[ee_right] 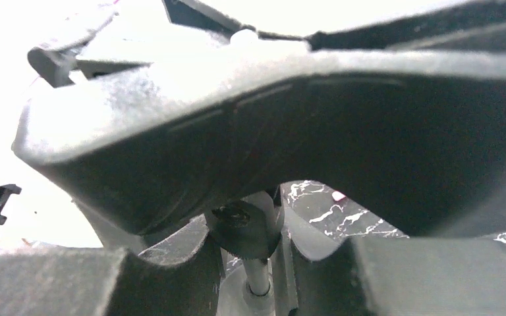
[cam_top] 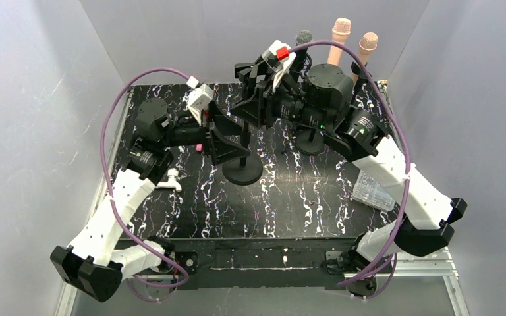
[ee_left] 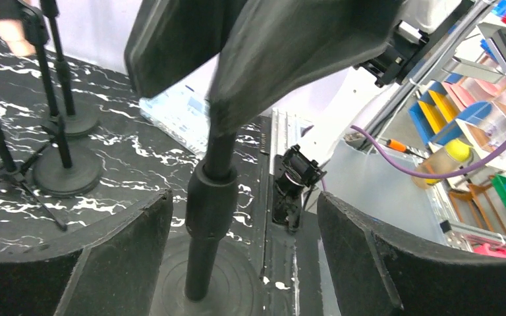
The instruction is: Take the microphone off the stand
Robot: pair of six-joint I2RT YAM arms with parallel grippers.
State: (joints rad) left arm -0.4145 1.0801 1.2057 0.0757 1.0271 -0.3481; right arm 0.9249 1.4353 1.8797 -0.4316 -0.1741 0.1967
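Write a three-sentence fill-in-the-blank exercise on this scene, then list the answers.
1. The tabletop is black with ____ veining.
2. At the back, ____ pink-headed microphones stand upright.
3. In the left wrist view, the stand pole rises between the left hand's open fingers from a ____ base.
Missing words: white; two; round.

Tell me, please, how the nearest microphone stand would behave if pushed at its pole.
The stand's thin pole rises tall from a small round base, so a high push could tip it. The flat, seemingly heavy base would probably slide, not roll, under a low push.
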